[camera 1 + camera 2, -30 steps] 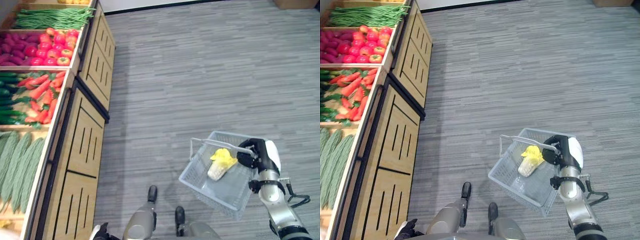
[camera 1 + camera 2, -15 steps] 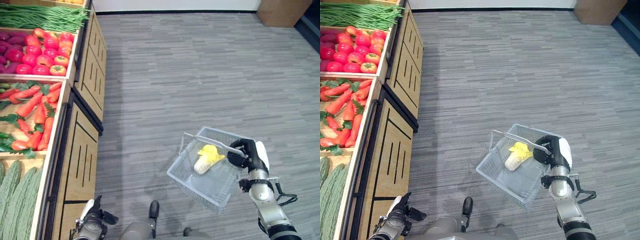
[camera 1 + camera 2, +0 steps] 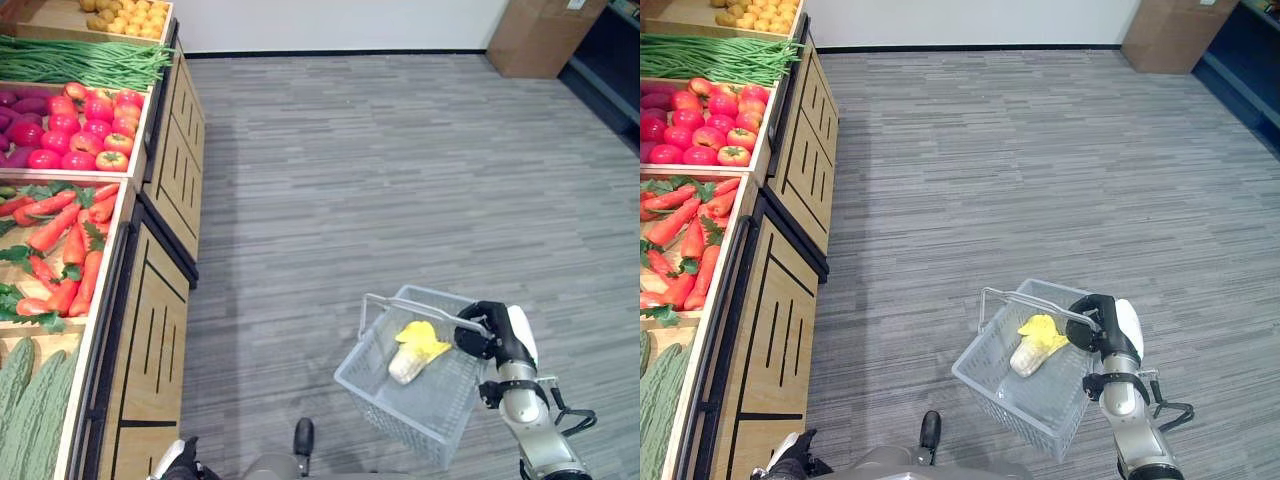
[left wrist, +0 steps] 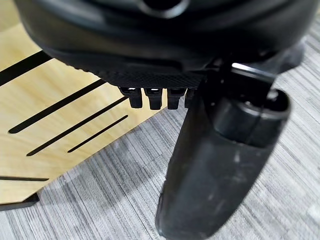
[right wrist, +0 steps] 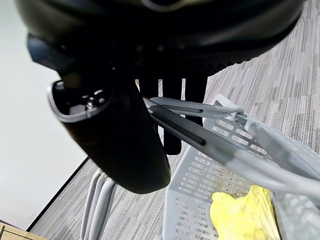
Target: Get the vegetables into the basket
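One napa cabbage [image 3: 415,349] logged in your basket [image 3: 400,395], right hand [image 3: 487,335] clenched round its handle [image 5: 210,137] for carrying, left hand [image 4: 220,165] loose and empty.

I'm in a grocery shop. Wooden produce bins [image 3: 160,300] hold tomatoes [image 3: 75,125], carrots [image 3: 65,240] and green beans [image 3: 85,60], well left of my right hand [image 3: 490,335].

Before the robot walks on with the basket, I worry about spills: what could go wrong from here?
The basket hangs tilted from the right hand, which grips its handle; the napa cabbage lies loose inside and could slide or tip out. The left hand hangs low beside the wooden produce stand and might bump it.
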Controlling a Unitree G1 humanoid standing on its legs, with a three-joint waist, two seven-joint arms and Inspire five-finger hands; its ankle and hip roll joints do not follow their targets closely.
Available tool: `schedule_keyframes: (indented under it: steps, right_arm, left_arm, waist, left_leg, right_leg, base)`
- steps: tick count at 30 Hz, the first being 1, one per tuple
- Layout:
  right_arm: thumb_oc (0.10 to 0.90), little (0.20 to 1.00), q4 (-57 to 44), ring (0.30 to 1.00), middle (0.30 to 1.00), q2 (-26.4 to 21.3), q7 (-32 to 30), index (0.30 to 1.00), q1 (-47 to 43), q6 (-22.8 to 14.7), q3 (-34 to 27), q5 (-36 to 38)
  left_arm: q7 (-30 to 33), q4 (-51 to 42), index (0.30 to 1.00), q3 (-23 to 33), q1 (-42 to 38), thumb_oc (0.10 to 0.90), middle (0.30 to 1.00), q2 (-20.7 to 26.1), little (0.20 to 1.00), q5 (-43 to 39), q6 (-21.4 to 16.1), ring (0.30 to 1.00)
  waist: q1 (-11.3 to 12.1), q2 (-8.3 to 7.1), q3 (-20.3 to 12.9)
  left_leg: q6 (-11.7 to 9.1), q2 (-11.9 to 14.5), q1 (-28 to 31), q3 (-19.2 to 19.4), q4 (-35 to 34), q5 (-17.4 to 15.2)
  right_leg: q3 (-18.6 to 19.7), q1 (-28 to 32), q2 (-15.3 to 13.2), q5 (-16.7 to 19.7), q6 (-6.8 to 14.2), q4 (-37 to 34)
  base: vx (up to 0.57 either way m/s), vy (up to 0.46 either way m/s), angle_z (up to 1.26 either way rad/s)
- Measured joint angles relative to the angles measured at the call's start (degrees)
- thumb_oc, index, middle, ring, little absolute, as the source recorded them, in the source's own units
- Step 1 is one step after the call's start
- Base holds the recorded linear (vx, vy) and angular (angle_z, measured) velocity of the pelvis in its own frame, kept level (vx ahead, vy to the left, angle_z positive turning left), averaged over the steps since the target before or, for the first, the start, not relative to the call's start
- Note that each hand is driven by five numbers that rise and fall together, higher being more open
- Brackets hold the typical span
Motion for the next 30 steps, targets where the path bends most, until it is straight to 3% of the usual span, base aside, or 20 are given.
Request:
schedule_keyframes:
  steps: [2,4,5,8,10,12,15,17,18,19,21,24,25,26,30]
  right_arm:
    - [0.4,0.3,-0.02,0.3,0.3,0.01,-0.02,0.3,-0.58,0.0,0.07,-0.19]
    - [0.4,0.3,-0.41,0.3,0.3,-0.02,-0.01,0.3,-0.69,-0.01,0.25,-0.61]
    - [0.4,0.3,-0.96,0.3,0.3,-0.01,-0.05,0.3,-0.85,-0.03,0.84,-0.58]
    - [0.4,0.3,-1.51,0.3,0.3,0.01,0.02,0.3,-1.3,-0.39,1.73,-0.49]
    - [0.4,0.3,-1.48,0.3,0.3,0.03,0.05,0.3,-1.68,-0.74,2.94,-0.58]
    - [0.4,0.3,-1.57,0.3,0.3,0.05,0.09,0.3,-2.33,-0.83,3.14,-0.57]
    - [0.4,0.3,-1.65,0.3,0.3,0.03,0.05,0.3,-2.44,-0.9,3.13,-0.56]
    - [0.4,0.3,-1.6,0.3,0.3,0.09,-0.02,0.3,-1.79,-0.88,2.89,-0.52]
    - [0.4,0.3,-1.37,0.3,0.3,-0.26,0.06,0.3,-1.53,-0.76,2.89,-0.51]
    - [0.4,0.3,-1.21,0.3,0.3,-0.37,0.12,0.3,-1.61,-0.75,2.89,-0.5]
    - [0.4,0.3,-1.19,0.3,0.3,-0.86,0.34,0.3,-1.82,-0.75,2.89,-0.46]
    - [0.4,0.3,-1.18,0.3,0.3,-1.04,0.52,0.3,-1.97,-0.74,2.89,-0.43]
    - [0.4,0.3,-1.28,0.3,0.3,-3.33,0.66,0.3,-4.12,-0.75,2.77,-0.39]
    - [0.4,0.3,-1.24,0.3,0.3,-4.4,0.64,0.3,-4.07,-0.75,2.4,-0.38]
    - [0.4,0.3,-1.26,0.3,0.3,-4.57,0.58,0.3,-4.55,-0.79,0.89,-0.39]
  left_arm:
    - [-0.11,0.0,1.0,-0.06,-0.04,0.9,1.0,-0.05,1.0,0.37,-0.26,1.0]
    - [-0.07,-0.11,1.0,0.01,-0.37,0.9,1.0,-0.11,1.0,0.42,-0.31,1.0]
    - [0.13,0.42,1.0,0.09,-0.68,0.9,1.0,0.06,1.0,0.39,-0.28,1.0]
    - [0.23,1.23,1.0,0.52,-1.14,0.9,1.0,0.26,1.0,0.32,0.01,1.0]
    - [0.22,2.6,1.0,1.42,-1.54,0.9,1.0,-0.33,1.0,0.33,0.21,1.0]
    - [0.18,4.43,1.0,1.72,-1.74,0.9,1.0,-0.73,1.0,0.36,0.27,1.0]
    - [0.17,4.97,1.0,1.72,-0.56,0.9,1.0,-1.07,1.0,0.36,0.6,1.0]
    - [0.24,4.13,1.0,2.3,0.96,0.9,1.0,-1.49,1.0,0.33,0.71,1.0]
    - [0.22,3.48,1.0,2.26,1.57,0.9,1.0,-2.05,1.0,0.32,0.61,1.0]
    - [0.22,3.41,1.0,2.27,1.69,0.9,1.0,-2.31,1.0,0.31,0.52,1.0]
    - [0.18,3.37,1.0,2.28,1.69,0.9,1.0,-2.89,1.0,0.27,0.35,1.0]
    - [0.18,3.1,1.0,2.29,1.59,0.9,1.0,-2.98,1.0,0.27,0.28,1.0]
    - [0.11,1.19,1.0,2.33,0.01,0.9,1.0,-4.33,1.0,0.28,-0.35,1.0]
    - [0.18,0.92,1.0,2.29,-1.36,0.9,1.0,-4.4,1.0,0.27,-0.74,1.0]
    - [0.16,0.44,1.0,2.23,-2.16,0.9,1.0,-4.49,1.0,0.1,-0.68,1.0]
  waist:
    - [0.04,0.36,0.29]
    - [-0.39,1.21,1.01]
    - [-0.3,1.8,1.58]
    - [-1.13,2.22,2.99]
    - [-1.4,1.85,4.59]
    - [-1.54,1.36,5.61]
    - [-2.57,0.67,6.35]
    - [-2.79,0.21,6.47]
    - [-2.84,0.79,6.25]
    - [-2.66,1.29,6.02]
    - [-2.52,2.51,5.86]
    - [-2.5,2.8,5.8]
    - [-3.38,3.1,5.73]
    - [-4.38,3.32,5.66]
    - [-4.38,3.62,5.49]
  left_leg:
    - [1.38,-0.97,0.72,-0.34,0.87,-1.27]
    - [1.93,-1.35,2.32,-1.34,0.63,-1.56]
    - [2.21,-1.33,2.72,-1.45,0.67,-1.83]
    - [0.39,-1.7,3.18,-2.57,0.79,-1.76]
    - [-0.64,-2.0,4.96,-4.09,1.52,-3.35]
    - [-0.71,-2.05,6.79,-5.08,1.7,-5.26]
    - [-1.16,-2.03,8.94,-6.52,3.0,-6.94]
    - [-2.73,-1.62,11.82,-8.75,2.9,-9.45]
    - [-4.01,-0.22,12.66,-9.53,3.56,-11.0]
    - [-4.57,0.58,12.68,-9.65,3.75,-11.49]
    - [-5.55,2.87,12.6,-9.98,4.23,-12.2]
    - [-5.71,3.92,12.61,-10.01,4.43,-12.24]
    - [-9.08,6.64,11.43,-8.33,6.95,-10.72]
    - [-9.73,8.08,12.73,-9.93,6.31,-11.08]
    - [-10.15,9.95,12.71,-10.04,5.61,-11.33]
  right_leg:
    - [-0.01,-1.87,-0.63,1.27,-0.5,5.61]
    - [-2.0,-3.39,-1.47,-0.61,-1.78,7.39]
    - [-3.48,-4.57,-1.56,-1.3,-2.06,2.94]
    - [-4.97,-6.66,-1.53,-0.59,-1.47,-6.74]
    - [-4.66,-6.76,-1.49,6.96,-0.94,-23.54]
    - [-3.0,-6.77,-1.19,12.01,-1.12,-30.28]
    - [-1.79,-6.48,-1.39,15.45,-1.27,-33.01]
    - [-2.17,-4.71,-1.32,15.87,-1.26,-30.45]
    - [-3.16,-4.01,-0.18,18.66,-2.3,-29.88]
    - [-3.78,-4.03,0.5,19.07,-2.79,-29.49]
    - [-5.25,-3.91,2.4,18.22,-3.84,-28.81]
    - [-6.11,-3.75,3.3,17.78,-4.8,-28.5]
    - [-8.82,-2.19,5.39,15.72,-9.24,-27.6]
    - [-10.94,-1.52,6.2,13.38,-9.25,-25.86]
    - [-11.63,-2.72,7.64,10.64,-8.95,-23.33]
  base:
    - [0.11,0.104,0.11]
    - [0.12,0.02,0.09]
    - [0.14,-0.044,0.1]
    - [0.16,-0.079,0.28]
    - [0.31,-0.156,0.4]
    - [0.24,-0.142,0.19]
    - [0.15,-0.136,0.29]
    - [0.2,-0.248,0.46]
    - [0.16,-0.212,0.4]
    - [0.17,-0.217,0.21]
    - [0.18,-0.215,0.11]
    - [0.12,-0.162,0.15]
    - [0.07,-0.102,0.63]
    - [0.1,-0.128,0.68]
    - [0.1,-0.121,0.17]
